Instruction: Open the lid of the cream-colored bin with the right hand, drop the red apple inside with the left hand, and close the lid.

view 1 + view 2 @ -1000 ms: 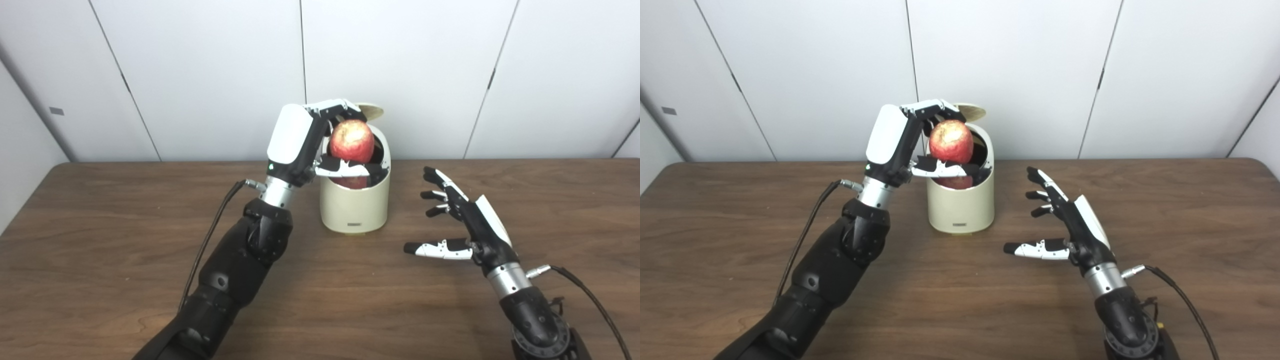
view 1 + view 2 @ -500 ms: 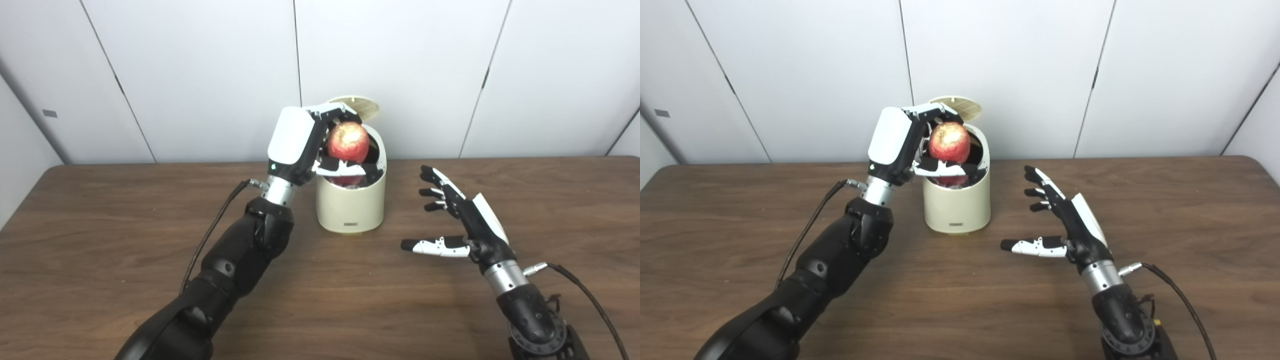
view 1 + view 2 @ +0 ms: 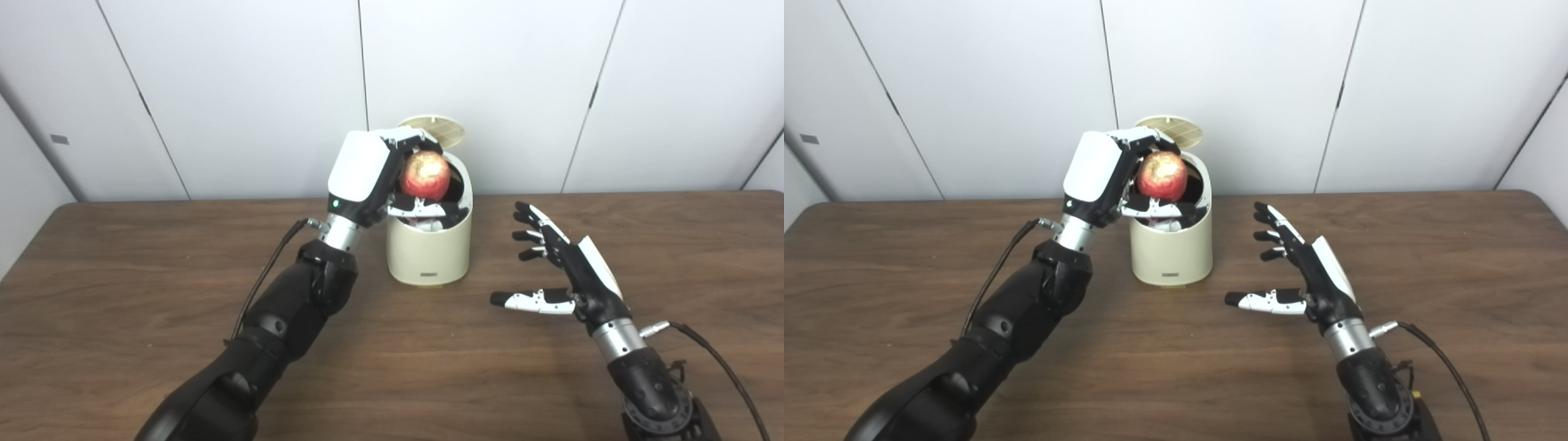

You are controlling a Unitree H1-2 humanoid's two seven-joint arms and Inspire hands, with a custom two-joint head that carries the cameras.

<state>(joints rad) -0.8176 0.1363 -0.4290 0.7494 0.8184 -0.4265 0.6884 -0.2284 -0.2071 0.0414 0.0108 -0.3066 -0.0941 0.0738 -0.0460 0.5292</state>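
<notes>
Left hand (image 3: 367, 177) grips the red apple (image 3: 425, 176) over the mouth of the cream-colored bin (image 3: 429, 257), lid (image 3: 436, 130) raised at 12 o'clock. Right hand (image 3: 566, 269), fingers spread, hovers at the bin's 4 o'clock above the table (image 3: 122, 294).

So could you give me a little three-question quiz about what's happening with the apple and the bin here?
1. True or false: the bin's lid is shut.
2. Which hand holds the red apple: A) left hand, B) right hand?
3. Fill in: the apple is held just above the bin's ____.

Key:
1. False: it stands tipped open behind the cream-colored bin.
2. A; the right hand is open and holds nothing.
3. Opening.
</notes>
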